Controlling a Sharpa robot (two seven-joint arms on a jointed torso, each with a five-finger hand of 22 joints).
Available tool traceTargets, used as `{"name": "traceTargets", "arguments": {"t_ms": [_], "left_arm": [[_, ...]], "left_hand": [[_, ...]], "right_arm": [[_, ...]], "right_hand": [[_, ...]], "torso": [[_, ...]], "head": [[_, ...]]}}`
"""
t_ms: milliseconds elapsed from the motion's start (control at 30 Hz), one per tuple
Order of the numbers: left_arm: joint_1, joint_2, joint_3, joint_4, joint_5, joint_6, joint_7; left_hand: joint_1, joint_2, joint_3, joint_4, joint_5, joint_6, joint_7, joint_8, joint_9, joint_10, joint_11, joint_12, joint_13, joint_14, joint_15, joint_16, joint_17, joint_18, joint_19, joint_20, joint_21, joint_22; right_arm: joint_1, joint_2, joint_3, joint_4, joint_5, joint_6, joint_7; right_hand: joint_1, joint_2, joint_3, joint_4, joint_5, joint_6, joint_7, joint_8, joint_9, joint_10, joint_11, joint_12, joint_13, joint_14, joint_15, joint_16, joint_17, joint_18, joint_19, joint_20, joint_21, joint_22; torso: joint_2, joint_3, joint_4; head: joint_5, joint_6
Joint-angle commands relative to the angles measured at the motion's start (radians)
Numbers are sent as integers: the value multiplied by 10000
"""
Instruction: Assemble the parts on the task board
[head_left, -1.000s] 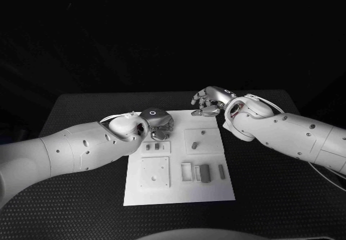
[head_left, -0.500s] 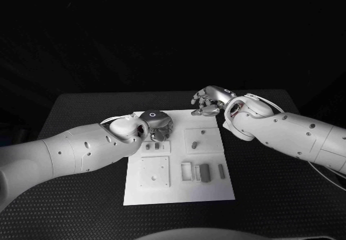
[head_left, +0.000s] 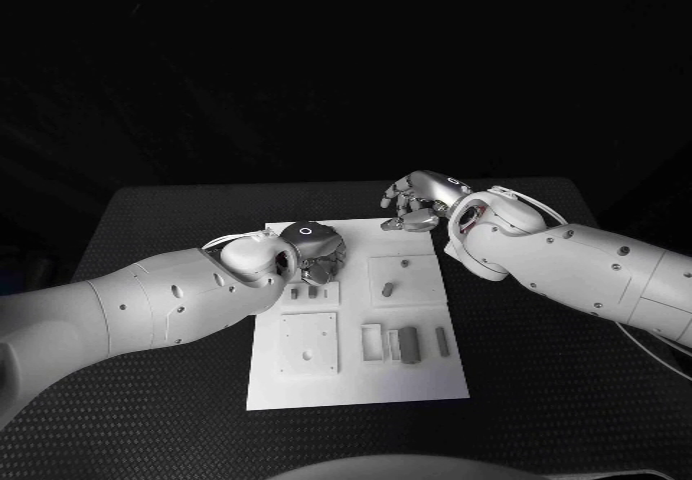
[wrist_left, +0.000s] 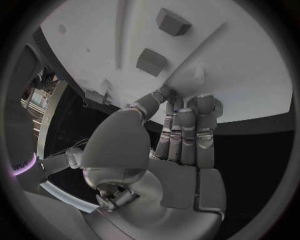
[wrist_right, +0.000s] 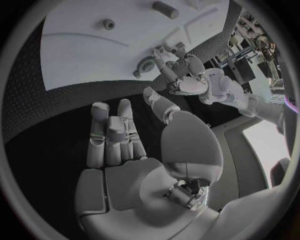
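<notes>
- while the head view looks down on the black table (head_left: 159, 215), the task board (head_left: 361, 345) lies mid-table with small grey parts (head_left: 405, 345) in its recesses; the left hand (head_left: 315, 250) sits low at the board's far left corner, the right hand (head_left: 415, 203) just past its far edge.
- left wrist view: the left hand's fingers (wrist_left: 187, 132) are curled toward the thumb and close together, tips touching the board near its edge; i cannot tell whether anything is pinched there. two block parts (wrist_left: 152, 61) stand just beyond.
- right wrist view: the right hand's fingers (wrist_right: 112, 132) are loosely curled over the table, holding nothing.
- the parts look light, stiff and smooth, probably slippery; pinch each across its flat sides.
</notes>
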Motion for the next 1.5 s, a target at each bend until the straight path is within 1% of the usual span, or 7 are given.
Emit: {"name": "traceTargets", "arguments": {"t_ms": [33, 300, 500, 867, 1200, 1333, 1500], "left_arm": [[-7, 32, 6, -7, -80, 106, 81], [-28, 81, 6, -88, -80, 155, 94], [-46, 113, 6, -121, -82, 199, 61], [-112, 162, 7, -178, -155, 133, -19], [-114, 132, 7, -142, -160, 93, 3], [-116, 82, 9, -98, -116, -75, 70], [-116, -37, 16, 11, 282, -184, 274]], "left_hand": [[0, 107, 72, -15, 41, 104, -4, 72, -12, 175, 57, 27, 26, 49, 4, 68, 13, 1138, 71, 1, 42, 129], [-36, 200, 108, 18, 41, 161, 8, 95, -21, 259, 42, 34, 84, 83, -11, 101, 23, 1148, 107, -11, 69, 160], [-31, 319, 171, 24, 44, 272, 5, 146, -21, 374, 1, 48, 158, 151, -50, 134, 27, 1162, 161, -38, 104, 183], [99, 459, 306, -46, 37, 507, -62, 253, -14, 696, -121, 105, 331, 331, -166, 172, 17, 1150, 287, -118, 172, 196], [476, 439, 544, -76, -26, 559, -75, 258, -44, 1094, -279, 191, 549, 533, -319, 86, -38, 1073, 421, -195, 174, 160], [499, 431, 568, -76, -29, 598, -90, 276, -42, 1141, -300, 194, 587, 571, -340, 73, -44, 1055, 451, -208, 173, 156], [485, 455, 584, -51, -34, 599, -87, 272, -48, 1149, -305, 176, 612, 605, -348, 58, -49, 1042, 483, -223, 167, 147]], "right_arm": [[-4, -1, 2, 19, -17, 0, 65], [-4, 3, 2, 20, -17, 7, 69], [-4, -4, 2, 38, -17, 14, 69], [-4, 0, 2, 39, -17, 17, 72], [-4, 1, 2, 32, -17, 19, 78], [-4, 0, 2, 29, -17, 12, 75], [-4, 0, 2, 28, -17, 13, 81]], "right_hand": [[-10, 49, 9, -65, 11, -66, 167, -40, 16, 63, -17, -57, -18, -4, 22, -59, -10, 277, -7, -64, -1, 147], [-12, 51, 9, -64, 11, -65, 167, -40, 18, 67, -17, -59, -24, -5, 22, -60, -11, 277, -7, -63, -2, 147], [-13, 52, 8, -64, 11, -65, 167, -40, 19, 70, -17, -60, -27, -4, 22, -60, -11, 277, -7, -63, -2, 146], [-18, 54, 7, -61, 11, -63, 166, -39, 21, 77, -17, -61, -34, -5, 22, -62, -12, 277, -7, -62, -3, 146], [-21, 56, 5, -59, 11, -61, 166, -38, 23, 83, -18, -59, -38, -5, 21, -62, -13, 277, -7, -62, -3, 145], [-21, 56, 5, -59, 11, -60, 165, -37, 24, 85, -19, -59, -39, -5, 21, -63, -13, 277, -7, -62, -3, 145], [-22, 57, 5, -60, 11, -60, 165, -37, 25, 88, -19, -58, -42, -5, 20, -63, -14, 277, -8, -61, -4, 145]], "torso": [[-6, 3, 6], [-5, 7, 6], [-2, 3, 1], [-5, 6, 5], [-9, 10, 6], [-7, 5, 6], [-10, 9, 8]], "head": [[-7, -19], [-10, -26], [-14, -27], [-35, -53], [-41, -61], [-36, -46], [-30, -36]]}}
